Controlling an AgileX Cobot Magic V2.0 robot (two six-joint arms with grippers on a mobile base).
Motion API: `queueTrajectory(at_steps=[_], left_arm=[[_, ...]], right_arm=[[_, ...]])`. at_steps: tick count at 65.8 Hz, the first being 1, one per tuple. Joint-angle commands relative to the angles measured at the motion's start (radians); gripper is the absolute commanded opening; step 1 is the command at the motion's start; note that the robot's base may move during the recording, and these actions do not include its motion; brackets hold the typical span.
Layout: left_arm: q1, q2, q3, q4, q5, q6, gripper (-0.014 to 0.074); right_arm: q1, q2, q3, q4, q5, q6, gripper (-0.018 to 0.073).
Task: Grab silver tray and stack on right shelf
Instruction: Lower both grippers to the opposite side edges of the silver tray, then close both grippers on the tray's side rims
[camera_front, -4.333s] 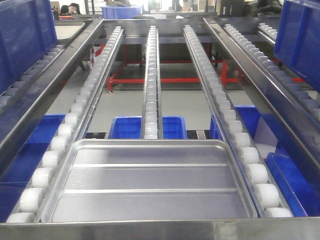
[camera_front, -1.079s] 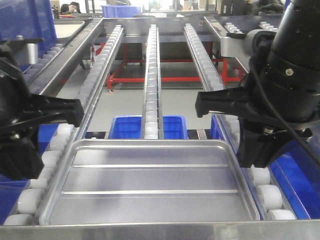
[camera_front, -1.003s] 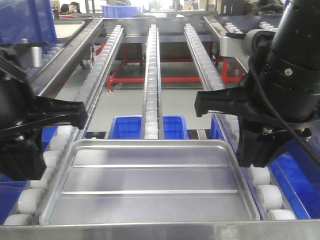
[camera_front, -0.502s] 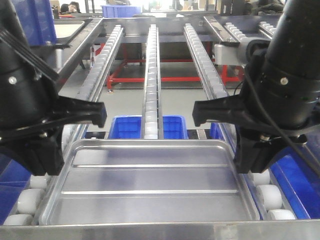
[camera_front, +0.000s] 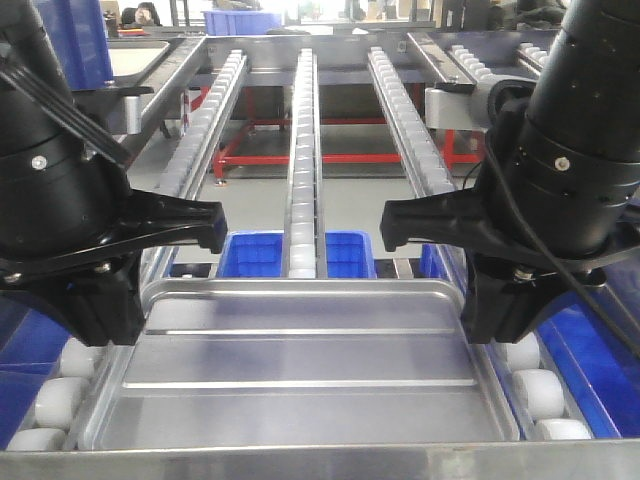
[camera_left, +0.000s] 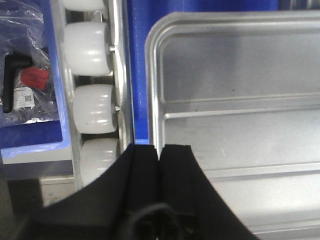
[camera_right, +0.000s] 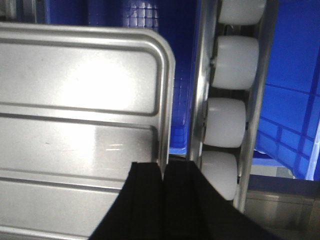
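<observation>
Presently the left gripper (camera_left: 160, 148) and right gripper (camera_right: 163, 168) are at the tray's (camera_front: 300, 360) side rims, tray lying unlifted on rollers (camera_front: 521, 352), stacking apparently pending.

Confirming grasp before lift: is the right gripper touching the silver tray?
Cannot tell. In the right wrist view the right gripper covers the side rim of the silver tray; neither contact nor a gap shows.
</observation>
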Motion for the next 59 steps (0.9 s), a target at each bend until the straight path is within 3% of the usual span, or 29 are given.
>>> queueTrajectory(at_steps=[1, 20, 34, 46, 59], left_arm=[[-0.01, -0.032, -0.028, 0.001, -0.026, 0.0, -0.0091], [-0.01, -0.031, -0.028, 0.001, -0.024, 0.0, -0.0091], [-0.01, -0.031, -0.028, -0.019, 0.056, 0.0, -0.0091], [-0.01, -0.031, -0.028, -0.019, 0.057, 0.0, -0.0077], [-0.01, -0.031, -0.028, -0.026, 0.02, -0.02, 0.027]], right_arm=[[0.0, -0.032, -0.027, -0.007, -0.024, -0.012, 0.007], [0.0, -0.032, -0.027, -0.006, 0.004, -0.012, 0.007], [0.0, -0.032, -0.027, -0.006, 0.008, -0.012, 0.0072], [0.0, -0.032, -0.027, -0.006, 0.005, -0.012, 0.0192], [0.0, -0.03, -0.027, -0.006, -0.011, -0.012, 0.0326]])
